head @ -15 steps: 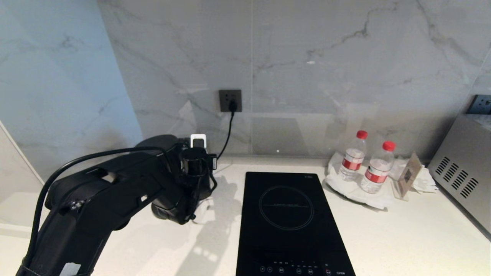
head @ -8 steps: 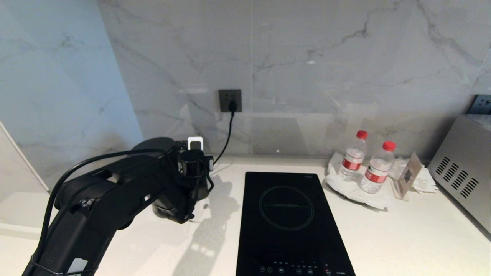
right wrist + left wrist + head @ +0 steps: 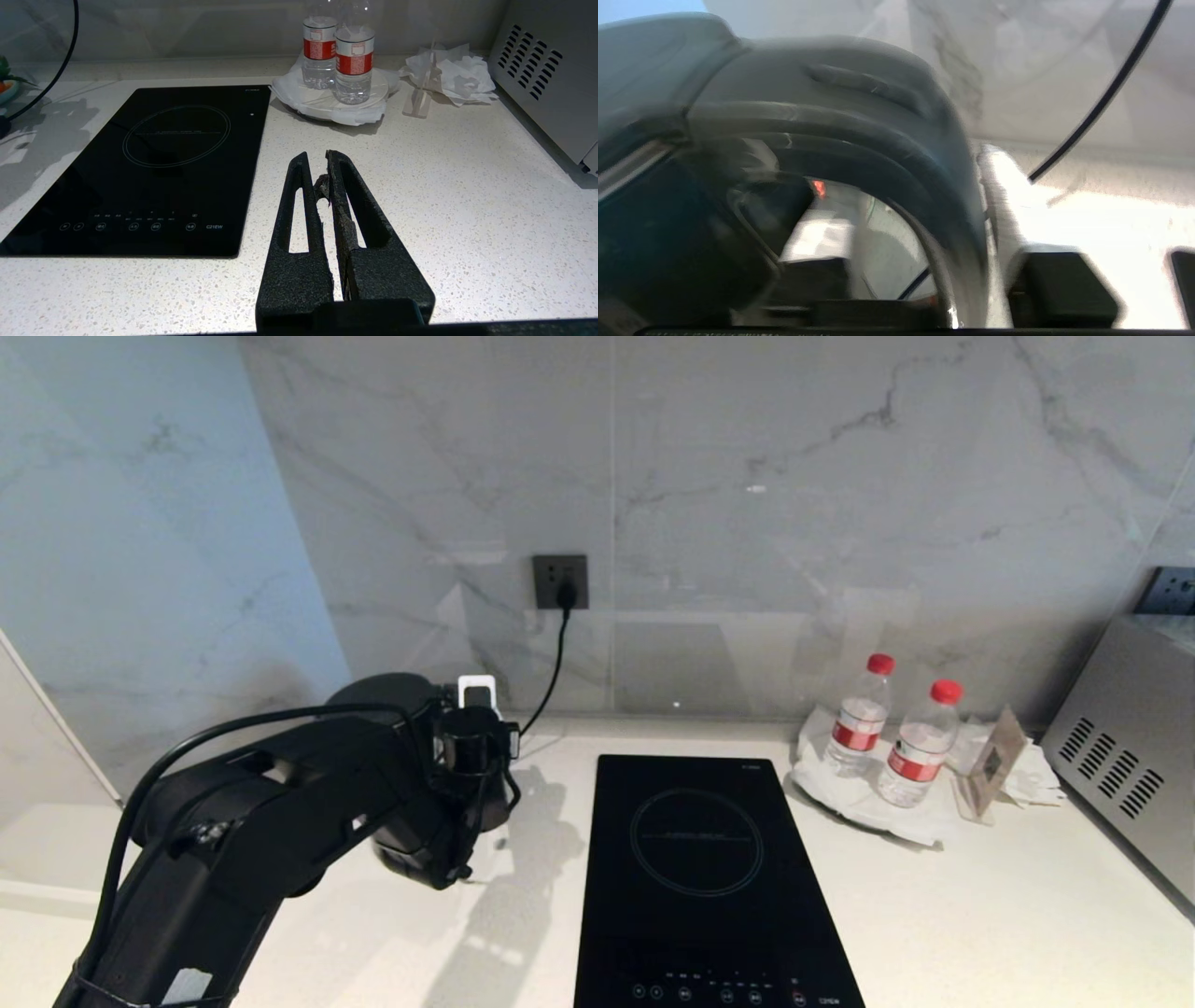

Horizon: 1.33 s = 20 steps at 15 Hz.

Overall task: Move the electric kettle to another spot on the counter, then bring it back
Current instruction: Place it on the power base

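The electric kettle [image 3: 411, 803] stood at the counter's [image 3: 980, 915] nine o'clock side, left of the hob [image 3: 709, 887], mostly hidden behind the left arm. The left gripper [image 3: 471, 747] sat right at its loop handle [image 3: 859, 140] (whether the fingers clasped it could not be told). The right gripper [image 3: 322, 172] lay pressed together, far off. Since half a second earlier, hardly anything had shifted.
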Available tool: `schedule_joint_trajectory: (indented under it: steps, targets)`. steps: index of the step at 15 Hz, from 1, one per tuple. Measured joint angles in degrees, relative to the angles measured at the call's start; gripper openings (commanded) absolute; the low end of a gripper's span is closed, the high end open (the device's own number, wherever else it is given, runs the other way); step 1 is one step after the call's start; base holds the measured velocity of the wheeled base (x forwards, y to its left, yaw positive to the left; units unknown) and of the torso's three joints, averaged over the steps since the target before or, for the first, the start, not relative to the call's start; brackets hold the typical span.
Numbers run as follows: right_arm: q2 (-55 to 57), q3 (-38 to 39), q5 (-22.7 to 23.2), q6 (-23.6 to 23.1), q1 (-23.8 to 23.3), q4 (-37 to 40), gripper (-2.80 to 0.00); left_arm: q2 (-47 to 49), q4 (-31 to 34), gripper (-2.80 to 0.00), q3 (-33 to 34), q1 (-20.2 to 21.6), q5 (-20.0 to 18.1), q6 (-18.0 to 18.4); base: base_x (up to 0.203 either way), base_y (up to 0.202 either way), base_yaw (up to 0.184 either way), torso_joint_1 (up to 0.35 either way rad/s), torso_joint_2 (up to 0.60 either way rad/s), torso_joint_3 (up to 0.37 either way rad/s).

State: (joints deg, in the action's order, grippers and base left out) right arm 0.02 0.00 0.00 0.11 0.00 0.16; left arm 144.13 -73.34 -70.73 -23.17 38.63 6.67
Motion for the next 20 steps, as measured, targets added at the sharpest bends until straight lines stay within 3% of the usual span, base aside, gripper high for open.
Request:
schedule_joint_trajectory:
  steps: [13, 20]
  targets:
    - [0.0, 0.0, 0.0, 0.0, 0.0, 0.0, -2.80, -2.6, -8.7, 0.00, 13.6, -0.5, -1.2, 0.0, 0.000, 0.000, 0.000, 0.000, 0.00, 0.000]
    - [0.0, 0.0, 0.0, 0.1, 0.0, 0.0, -2.80, -2.4, -10.1, 0.00, 15.8, -5.5, -0.6, -0.1, 0.000, 0.000, 0.000, 0.000, 0.00, 0.000]
